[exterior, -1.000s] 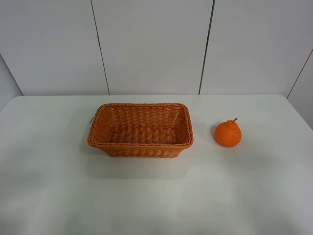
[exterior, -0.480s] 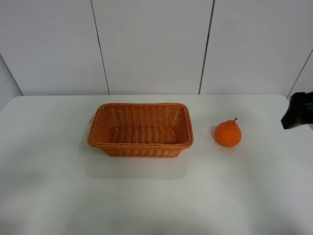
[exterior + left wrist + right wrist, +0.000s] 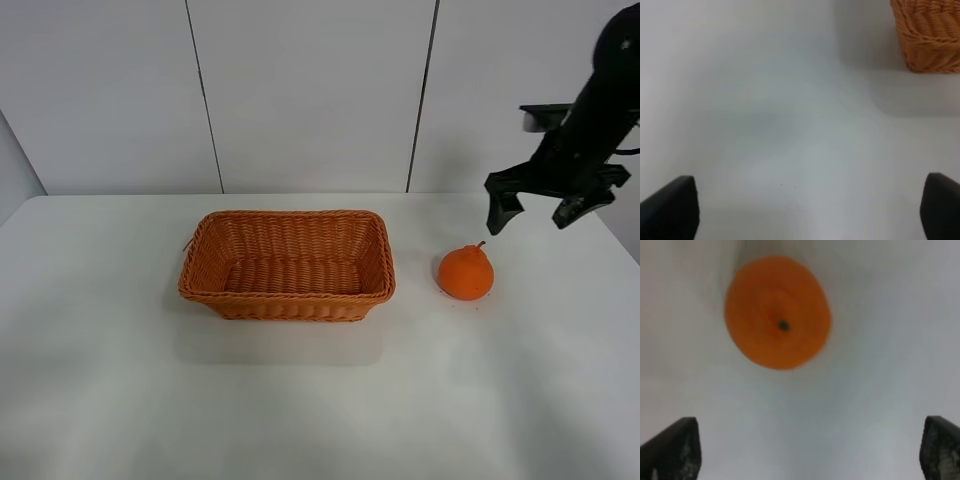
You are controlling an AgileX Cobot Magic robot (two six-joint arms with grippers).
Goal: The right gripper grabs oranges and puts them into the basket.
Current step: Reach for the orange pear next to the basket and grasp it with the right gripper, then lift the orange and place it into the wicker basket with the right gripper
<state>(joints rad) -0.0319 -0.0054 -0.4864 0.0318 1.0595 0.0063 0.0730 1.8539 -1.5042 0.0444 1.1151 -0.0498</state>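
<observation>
Right claw (image 3: 528,212), jaws spread wide, hangs seemingly over the orange (image 3: 465,273) on the desk (image 3: 320,400); basket (image 3: 290,298) near, not touching. Left claw (image 3: 810,210) also wide.

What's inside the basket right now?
Nothing shows inside the basket: only its bare woven floor. The near wall hides a thin strip of floor. The orange sits outside, on the table.
</observation>
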